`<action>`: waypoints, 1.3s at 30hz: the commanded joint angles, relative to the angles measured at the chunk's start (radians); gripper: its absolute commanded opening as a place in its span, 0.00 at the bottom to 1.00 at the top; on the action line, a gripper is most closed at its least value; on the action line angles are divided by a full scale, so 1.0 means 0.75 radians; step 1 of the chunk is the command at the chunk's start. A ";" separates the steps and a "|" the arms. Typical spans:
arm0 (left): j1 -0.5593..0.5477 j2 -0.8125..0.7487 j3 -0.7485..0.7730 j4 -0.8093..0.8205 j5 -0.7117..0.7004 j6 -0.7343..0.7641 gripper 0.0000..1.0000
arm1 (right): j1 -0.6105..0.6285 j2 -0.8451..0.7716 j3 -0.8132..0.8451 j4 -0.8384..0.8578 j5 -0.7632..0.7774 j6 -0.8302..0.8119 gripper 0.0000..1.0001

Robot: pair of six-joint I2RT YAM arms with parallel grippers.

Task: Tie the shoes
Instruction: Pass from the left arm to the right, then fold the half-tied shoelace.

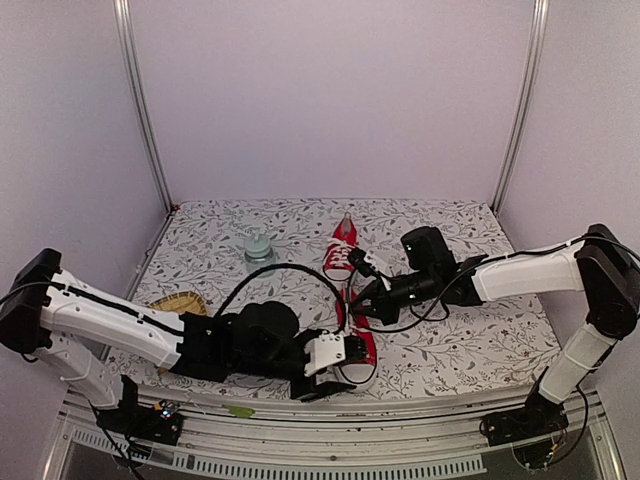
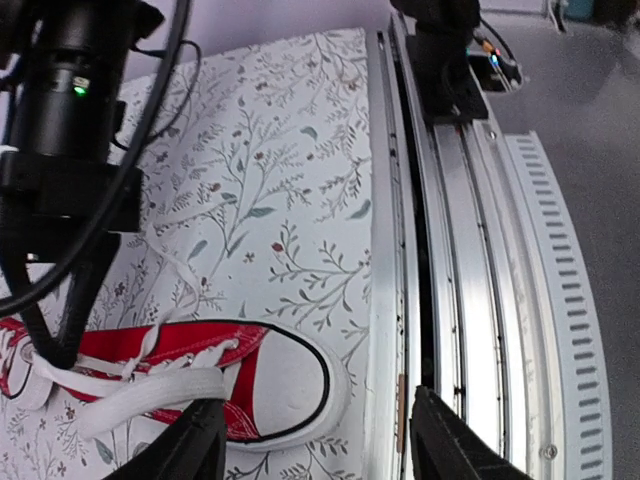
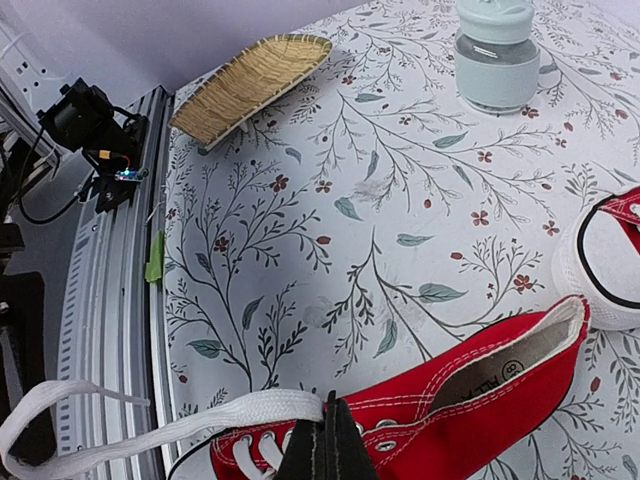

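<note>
Two small red shoes with white laces and toe caps stand mid-table: the far shoe point(image 1: 342, 250) and the near shoe point(image 1: 366, 354), whose toe points at the table's front edge. My right gripper point(image 3: 325, 448) is shut on a white lace point(image 3: 225, 416) right over the near shoe's point(image 3: 480, 400) eyelets; the lace trails off to the left. My left gripper point(image 2: 315, 440) stands open above the near shoe's toe cap point(image 2: 285, 385), and a flat stretch of lace point(image 2: 150, 395) lies against its left finger point(image 2: 190, 445). In the top view, the left gripper point(image 1: 345, 352) is at the toe and the right gripper point(image 1: 358, 305) at the laces.
A woven basket point(image 1: 178, 303) lies at the left front and a pale lidded jar point(image 1: 259, 247) stands behind it. The metal rail point(image 2: 470, 250) of the table's front edge runs just past the near shoe's toe. The far shoe's toe cap point(image 3: 600, 270) sits close to the near shoe's heel.
</note>
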 commanded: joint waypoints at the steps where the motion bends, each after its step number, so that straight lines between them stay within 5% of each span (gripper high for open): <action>1: -0.075 0.014 0.145 -0.480 0.099 0.147 0.66 | 0.002 -0.005 -0.010 0.107 -0.002 -0.092 0.01; 9: -0.098 -0.048 0.235 -0.744 0.328 0.132 0.63 | 0.002 -0.027 -0.028 0.159 0.016 -0.173 0.01; 12: -0.117 -0.101 0.231 -0.761 0.296 0.094 0.54 | 0.002 -0.036 -0.036 0.163 0.008 -0.185 0.01; 15: -0.051 -0.277 0.117 -0.518 0.062 0.108 0.34 | 0.002 -0.046 -0.056 0.180 -0.002 -0.191 0.01; 19: 0.347 -0.421 -0.138 0.080 0.245 0.145 0.29 | 0.002 -0.048 -0.082 0.228 -0.032 -0.198 0.01; 24: 0.509 -0.209 -0.081 0.192 0.432 0.534 0.36 | 0.003 -0.047 -0.082 0.231 -0.040 -0.224 0.01; 29: 0.677 0.028 0.091 0.128 0.756 0.669 0.40 | 0.004 -0.031 -0.074 0.234 -0.062 -0.241 0.01; 39: 0.770 0.305 0.269 0.005 1.018 0.850 0.32 | 0.006 0.014 -0.028 0.228 -0.047 -0.238 0.01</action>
